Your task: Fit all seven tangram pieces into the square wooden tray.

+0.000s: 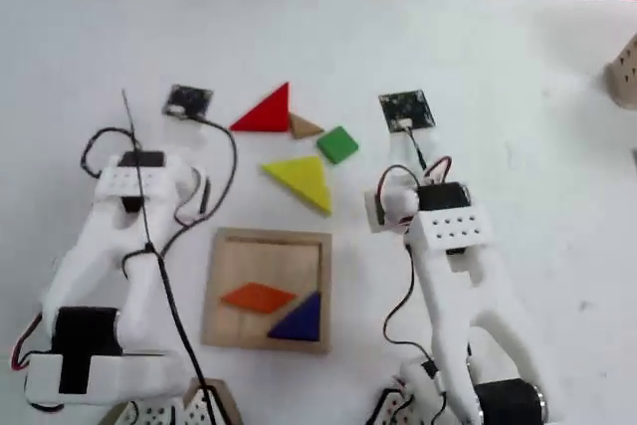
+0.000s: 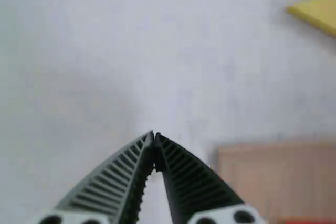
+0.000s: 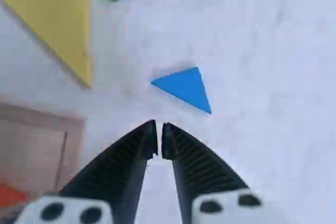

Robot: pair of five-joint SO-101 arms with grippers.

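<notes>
Looking down, you see the ribbed left pincer and right pincer closed, empty; a flat yellow triangle lies at twelve o'clock of the square wooden tray.

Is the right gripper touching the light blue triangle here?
Apart. In the right wrist view a strip of bare white table shows between the shut right gripper and the light blue triangle.
</notes>
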